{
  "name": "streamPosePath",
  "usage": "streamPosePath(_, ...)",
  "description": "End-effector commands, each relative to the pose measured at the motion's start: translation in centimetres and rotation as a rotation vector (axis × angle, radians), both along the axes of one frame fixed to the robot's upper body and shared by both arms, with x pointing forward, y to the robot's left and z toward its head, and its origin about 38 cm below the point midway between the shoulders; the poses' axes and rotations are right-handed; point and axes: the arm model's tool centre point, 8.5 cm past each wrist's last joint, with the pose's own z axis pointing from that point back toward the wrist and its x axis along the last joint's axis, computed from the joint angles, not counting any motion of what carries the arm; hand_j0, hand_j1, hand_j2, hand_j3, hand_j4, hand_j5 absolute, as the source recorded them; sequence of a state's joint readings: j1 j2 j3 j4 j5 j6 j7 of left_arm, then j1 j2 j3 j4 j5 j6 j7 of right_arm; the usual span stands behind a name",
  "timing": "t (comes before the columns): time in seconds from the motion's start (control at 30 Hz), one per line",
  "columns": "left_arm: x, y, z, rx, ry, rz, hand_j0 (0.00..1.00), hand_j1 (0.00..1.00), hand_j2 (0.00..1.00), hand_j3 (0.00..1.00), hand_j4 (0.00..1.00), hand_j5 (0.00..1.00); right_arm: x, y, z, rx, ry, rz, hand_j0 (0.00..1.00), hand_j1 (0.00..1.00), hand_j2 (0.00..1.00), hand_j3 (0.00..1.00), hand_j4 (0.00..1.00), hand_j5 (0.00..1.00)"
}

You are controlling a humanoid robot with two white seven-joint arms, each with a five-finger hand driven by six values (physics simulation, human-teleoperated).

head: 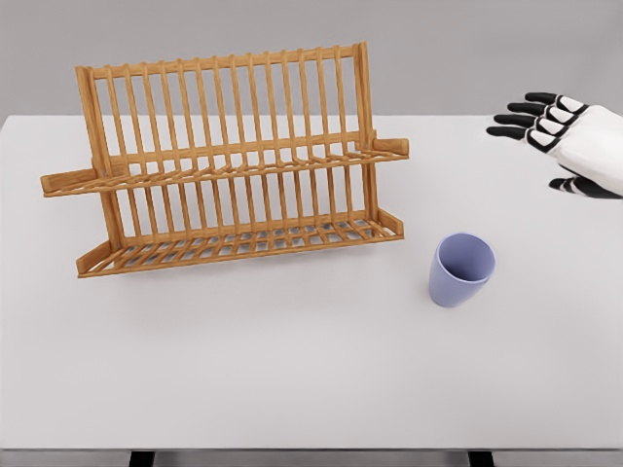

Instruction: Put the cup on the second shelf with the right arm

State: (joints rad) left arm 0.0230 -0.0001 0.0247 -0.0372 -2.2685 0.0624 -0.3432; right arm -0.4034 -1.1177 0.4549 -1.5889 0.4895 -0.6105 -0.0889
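A light purple cup [461,269] stands upright on the white table [292,370], right of centre, its mouth facing up. A wooden two-tier dish rack [229,161] stands to the cup's left, with an upper shelf [224,173] and a lower shelf [238,243] of slats. My right hand [550,126] hovers at the right edge, above and to the right of the cup, apart from it. Its black-tipped fingers [521,119] are spread and point left, holding nothing. The left arm does not show.
The table's front edge runs along the bottom of the picture. A grey wall stands behind the table.
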Motion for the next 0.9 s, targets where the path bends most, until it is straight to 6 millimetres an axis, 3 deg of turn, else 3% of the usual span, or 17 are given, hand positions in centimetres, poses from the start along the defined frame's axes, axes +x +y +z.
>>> streamPosePath(0.0,0.0,0.0,0.0,0.001,0.000,0.000,1.00,1.00,1.00,1.00,1.00,1.00,0.8,-1.0,-1.2,0.033,0.021,-0.047,1.00,1.00,1.00,1.00,1.00,1.00)
streamPosePath(0.1,0.0,0.0,0.0,0.001,0.000,0.000,1.00,1.00,1.00,1.00,1.00,1.00,1.3,-0.9,-1.0,0.070,0.002,-0.057,1.00,1.00,1.00,1.00,1.00,1.00)
streamPosePath(0.17,0.0,0.0,0.0,0.001,0.000,0.000,1.00,1.00,1.00,1.00,1.00,1.00,1.5,-0.3,-1.8,0.026,0.066,-0.055,1.00,1.00,1.00,1.00,1.00,1.00)
streamPosePath(0.2,0.0,0.0,0.0,0.001,0.000,0.000,1.00,1.00,1.00,1.00,1.00,1.00,1.7,-0.4,-1.0,0.082,0.089,-0.063,1.00,1.00,1.00,1.00,1.00,1.00)
streamPosePath(0.27,0.0,0.0,0.0,0.001,0.000,0.000,1.00,1.00,1.00,1.00,1.00,1.00,1.2,-0.7,-1.7,0.150,0.191,-0.063,1.00,1.00,1.00,1.00,1.00,1.00)
streamPosePath(0.33,0.0,0.0,0.0,0.001,0.000,0.000,1.00,1.00,1.00,1.00,1.00,1.00,0.5,-1.8,-1.6,0.238,0.277,-0.069,1.00,1.00,1.00,1.00,1.00,1.00)
streamPosePath(0.47,0.0,0.0,0.0,0.001,0.000,0.000,1.00,1.00,1.00,1.00,1.00,1.00,-0.5,-4.0,0.6,0.321,0.318,-0.094,1.00,1.00,1.00,1.00,1.00,1.00)
streamPosePath(0.73,0.0,0.0,0.0,0.001,0.000,0.000,1.00,1.00,1.00,1.00,1.00,1.00,-2.5,-5.3,-2.4,0.443,0.476,-0.129,1.00,1.00,1.00,1.00,1.00,1.00)
streamPosePath(0.87,0.0,0.0,0.0,0.001,0.000,0.000,1.00,1.00,1.00,1.00,1.00,1.00,-3.9,-5.2,-5.3,0.518,0.658,-0.111,1.00,1.00,1.00,1.00,1.00,1.00)
